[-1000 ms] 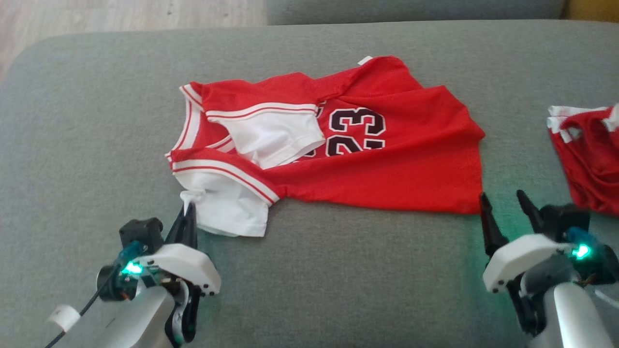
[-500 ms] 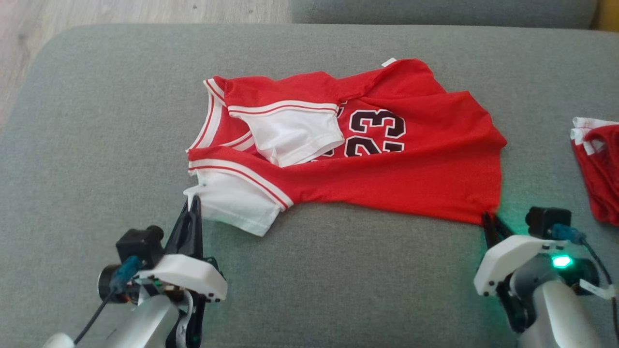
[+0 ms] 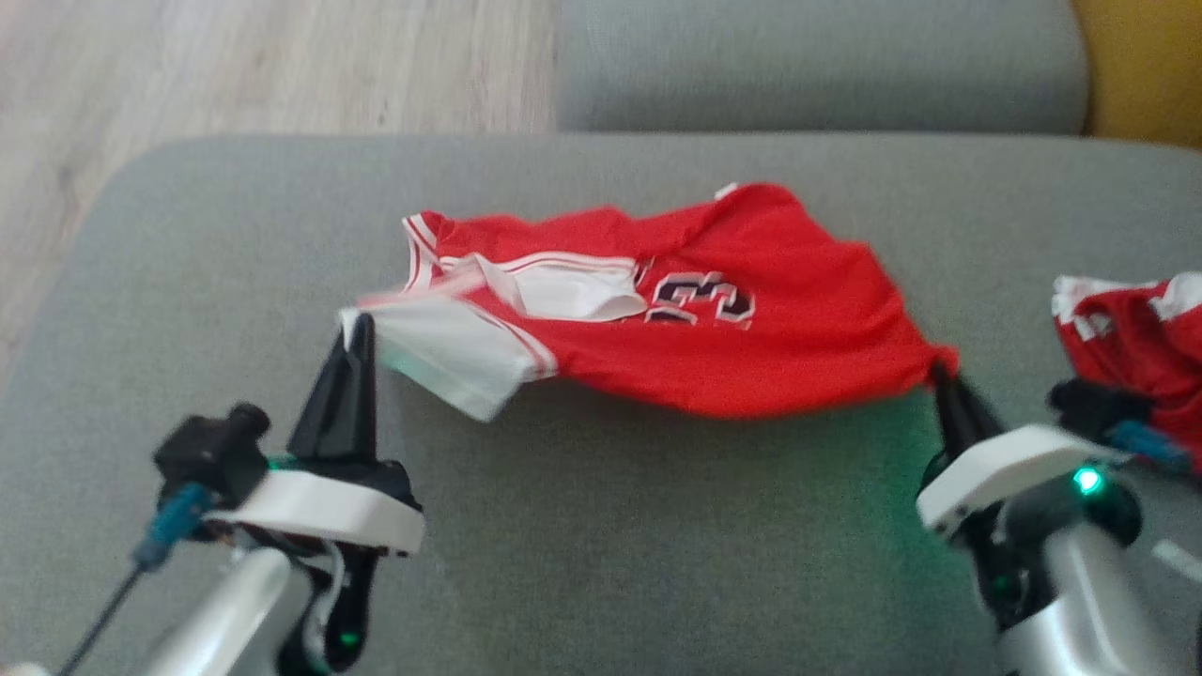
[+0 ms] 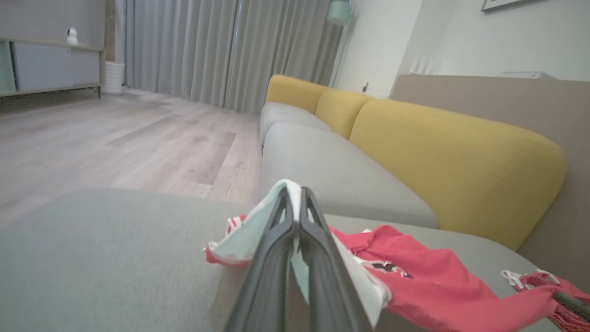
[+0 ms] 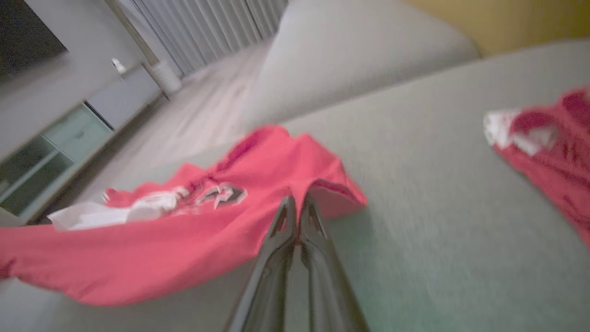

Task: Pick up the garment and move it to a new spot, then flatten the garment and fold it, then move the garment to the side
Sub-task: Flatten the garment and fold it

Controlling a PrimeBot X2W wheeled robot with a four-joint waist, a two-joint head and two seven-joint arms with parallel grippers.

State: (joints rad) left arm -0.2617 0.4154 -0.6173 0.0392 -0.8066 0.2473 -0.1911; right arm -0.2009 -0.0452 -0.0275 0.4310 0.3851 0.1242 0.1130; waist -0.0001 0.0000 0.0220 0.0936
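The garment (image 3: 714,319) is a red jersey with white sleeves and a black "23", stretched across the grey sofa seat (image 3: 601,545). My left gripper (image 3: 355,329) is shut on its white sleeve corner at the left. My right gripper (image 3: 939,369) is shut on the red hem corner at the right. Between the two grippers the near edge hangs raised off the cushion. In the left wrist view the white cloth (image 4: 258,221) wraps the closed fingers of my left gripper (image 4: 295,193). In the right wrist view my right gripper (image 5: 297,203) pinches the red hem (image 5: 322,189).
A second red and white garment (image 3: 1136,329) lies crumpled at the right edge of the seat. Another grey cushion (image 3: 808,66) and a yellow backrest (image 3: 1141,66) lie beyond. Wooden floor (image 3: 235,75) runs past the seat's far left edge.
My right gripper went from open beside the hem corner to shut on it. Both grippers have lifted the garment's near edge off the cushion. The camera has shifted.
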